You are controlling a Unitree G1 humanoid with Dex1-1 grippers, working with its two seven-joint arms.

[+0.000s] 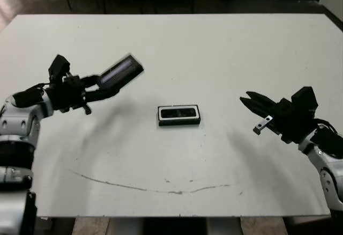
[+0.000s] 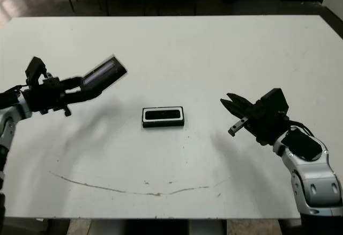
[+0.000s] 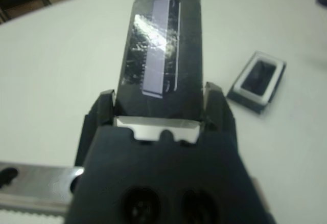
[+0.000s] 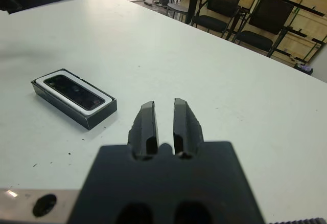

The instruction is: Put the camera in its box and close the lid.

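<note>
The camera (image 4: 74, 94) lay seated in the box (image 1: 179, 115) at mid-table, so only closing was left. The left gripper (image 1: 95, 92) pinched the lid (image 1: 121, 72) by one end, raised and tilted off to the box's left, strip up. The right gripper (image 1: 251, 102) hovered well apart, fingers nearly together and empty. Nothing blocked the path between lid and box.

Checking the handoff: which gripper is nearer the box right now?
Roughly even; the right looks slightly nearer. The right gripper hovers empty to the right of the box, which holds the camera. The left gripper holds the lid raised up-left.
</note>
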